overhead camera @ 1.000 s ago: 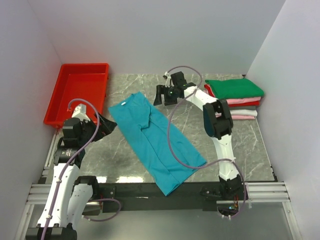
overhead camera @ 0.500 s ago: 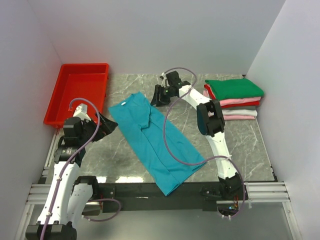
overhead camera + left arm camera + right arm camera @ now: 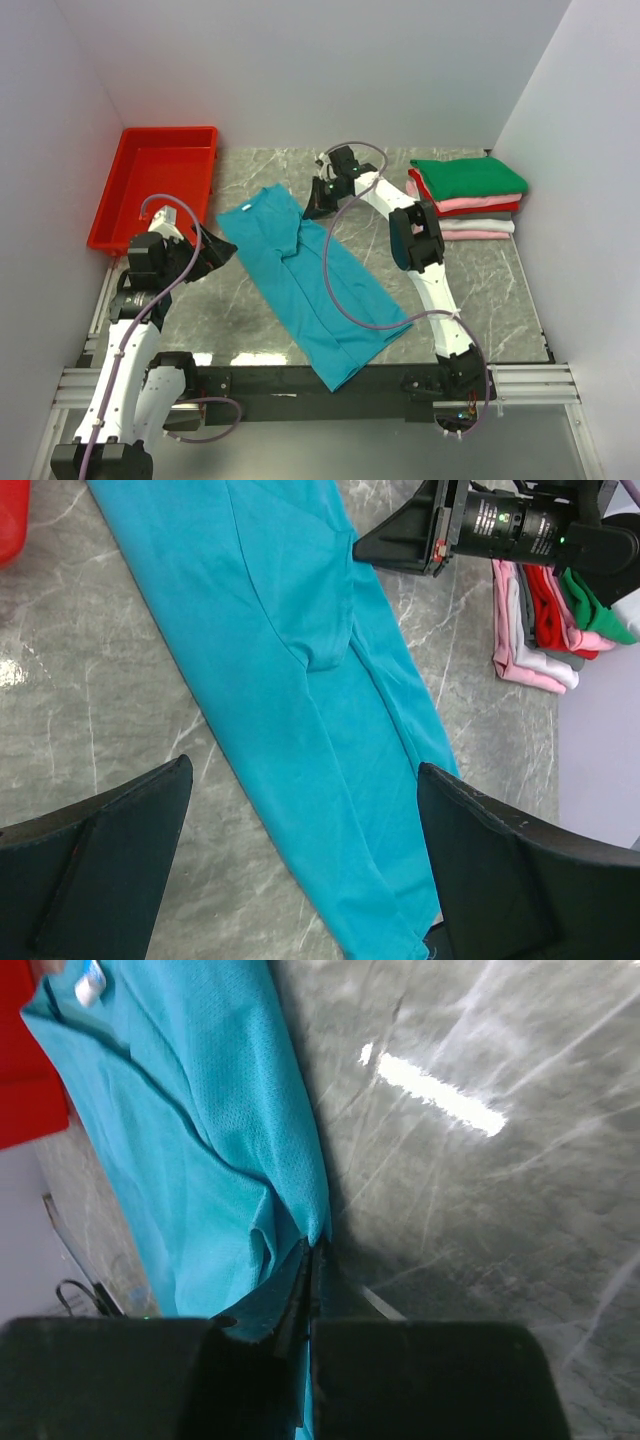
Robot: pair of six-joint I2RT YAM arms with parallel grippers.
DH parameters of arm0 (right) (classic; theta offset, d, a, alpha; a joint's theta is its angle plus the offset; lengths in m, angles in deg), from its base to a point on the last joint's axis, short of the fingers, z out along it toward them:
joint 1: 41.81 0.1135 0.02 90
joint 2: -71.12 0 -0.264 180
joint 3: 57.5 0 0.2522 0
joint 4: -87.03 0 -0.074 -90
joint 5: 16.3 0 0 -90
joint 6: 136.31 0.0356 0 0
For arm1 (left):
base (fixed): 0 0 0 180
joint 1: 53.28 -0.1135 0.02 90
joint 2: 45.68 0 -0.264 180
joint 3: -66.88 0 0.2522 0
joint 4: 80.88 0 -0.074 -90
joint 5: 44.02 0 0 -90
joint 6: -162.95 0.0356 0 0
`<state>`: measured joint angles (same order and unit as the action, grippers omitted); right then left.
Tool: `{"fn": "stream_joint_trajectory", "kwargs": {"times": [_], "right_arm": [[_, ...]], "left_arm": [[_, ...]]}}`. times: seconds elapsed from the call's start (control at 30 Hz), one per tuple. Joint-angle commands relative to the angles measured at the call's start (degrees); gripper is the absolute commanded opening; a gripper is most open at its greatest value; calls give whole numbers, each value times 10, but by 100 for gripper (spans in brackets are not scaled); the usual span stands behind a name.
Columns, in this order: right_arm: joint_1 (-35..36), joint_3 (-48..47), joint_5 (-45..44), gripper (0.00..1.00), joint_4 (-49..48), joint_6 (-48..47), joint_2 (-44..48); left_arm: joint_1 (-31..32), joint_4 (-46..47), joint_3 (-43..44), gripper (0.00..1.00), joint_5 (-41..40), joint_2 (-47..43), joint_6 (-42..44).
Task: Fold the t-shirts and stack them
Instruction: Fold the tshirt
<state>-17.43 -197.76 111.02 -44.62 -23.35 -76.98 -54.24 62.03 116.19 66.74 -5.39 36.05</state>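
Teal t-shirt [image 3: 310, 280] diagonal, collar far-left; right fingers [image 3: 420, 1380] clamp its edge; left fingers [image 3: 100, 880] apart

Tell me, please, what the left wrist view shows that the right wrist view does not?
Only the left wrist view: the stack of folded t-shirts, the right hand seen from outside at the edge of the teal t-shirt, and the open left hand. Only the right wrist view: the white neck label and, up close, the right hand shut on that shirt's edge. Both: the teal t-shirt, the marble table and a corner of the red tray.
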Motion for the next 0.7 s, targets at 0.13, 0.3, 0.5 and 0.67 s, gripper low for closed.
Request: {"fn": "stream_joint_trajectory", "kwargs": {"times": [0.13, 0.3, 0.5, 0.67], "right_arm": [[-73, -4, -51, 0, -57, 62, 26], [-122, -9, -62, 2, -62, 75, 30], [-135, -80, -37, 40, 42, -89, 32], [-131, 15, -27, 62, 132, -323, 167]], "left_arm": [[-3, 32, -5, 99, 26, 6, -2], [-2, 69, -14, 99, 74, 55, 2], [64, 111, 14, 93, 140, 148, 41], [282, 92, 90, 92, -23, 182, 198]]}}
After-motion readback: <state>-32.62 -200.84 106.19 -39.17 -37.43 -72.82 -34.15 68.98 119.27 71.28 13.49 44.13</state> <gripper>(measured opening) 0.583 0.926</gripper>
